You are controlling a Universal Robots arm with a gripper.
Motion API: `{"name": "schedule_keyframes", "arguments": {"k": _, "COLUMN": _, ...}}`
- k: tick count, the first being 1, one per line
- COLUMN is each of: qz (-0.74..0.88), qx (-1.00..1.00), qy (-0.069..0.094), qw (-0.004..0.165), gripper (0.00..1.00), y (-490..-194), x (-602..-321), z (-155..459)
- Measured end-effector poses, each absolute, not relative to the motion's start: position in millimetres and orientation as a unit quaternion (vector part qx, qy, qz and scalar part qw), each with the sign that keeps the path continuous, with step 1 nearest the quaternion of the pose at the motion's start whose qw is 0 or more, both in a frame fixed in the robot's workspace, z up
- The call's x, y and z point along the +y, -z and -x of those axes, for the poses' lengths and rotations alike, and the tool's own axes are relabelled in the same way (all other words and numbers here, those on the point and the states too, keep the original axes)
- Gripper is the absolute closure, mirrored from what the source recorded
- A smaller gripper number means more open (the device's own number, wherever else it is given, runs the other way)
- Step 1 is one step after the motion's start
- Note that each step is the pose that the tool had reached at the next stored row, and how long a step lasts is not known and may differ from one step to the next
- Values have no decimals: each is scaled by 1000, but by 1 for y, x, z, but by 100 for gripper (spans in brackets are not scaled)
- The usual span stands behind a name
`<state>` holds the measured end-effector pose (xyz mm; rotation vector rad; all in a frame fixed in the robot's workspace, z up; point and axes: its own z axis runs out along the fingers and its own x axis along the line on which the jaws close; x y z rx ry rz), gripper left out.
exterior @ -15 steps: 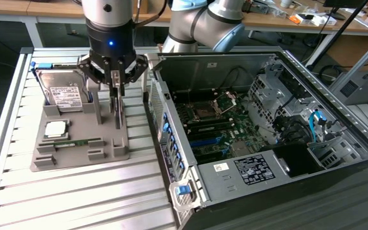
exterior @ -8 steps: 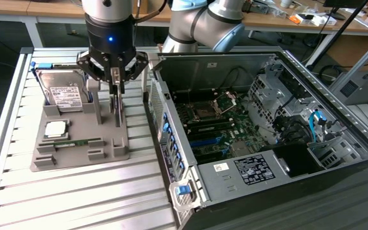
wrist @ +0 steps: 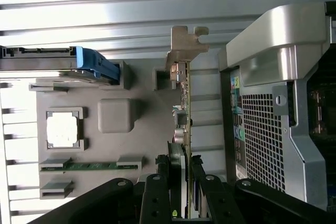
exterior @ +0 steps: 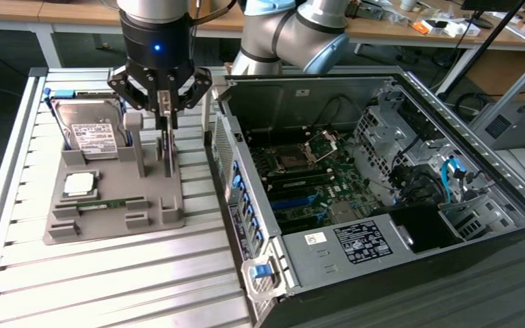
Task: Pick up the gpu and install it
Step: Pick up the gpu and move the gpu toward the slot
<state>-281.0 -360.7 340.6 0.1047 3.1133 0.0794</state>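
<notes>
The gpu (exterior: 167, 156) is a thin dark card standing on edge in a slot of the grey fixture (exterior: 107, 222), close to the computer case. In the wrist view the gpu (wrist: 184, 103) runs away from the camera and ends in its silver bracket (wrist: 185, 43). My gripper (exterior: 165, 115) hangs straight above the card's top edge. Its two black fingers (wrist: 176, 174) lie against both faces of the card, shut on it, with the gripper (wrist: 186, 174) centred over it. The card's lower edge still rests in the fixture (wrist: 142, 145).
The fixture also carries a silver hard drive (exterior: 93, 133) with blue rails, a processor chip (exterior: 80, 182) and a green memory stick (exterior: 98, 203). The open computer case (exterior: 445, 137) lies to the exterior view's right, its motherboard (exterior: 299, 178) exposed. Its rear panel (wrist: 262, 129) stands very close to the card.
</notes>
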Motion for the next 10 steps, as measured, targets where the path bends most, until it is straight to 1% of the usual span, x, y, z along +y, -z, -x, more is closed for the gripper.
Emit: {"name": "schedule_keyframes", "arguments": {"k": 10, "qz": -34, "qx": 999, "qy": -26, "qw": 13, "gripper": 73, "y": -352, "x": -361, "z": 281}}
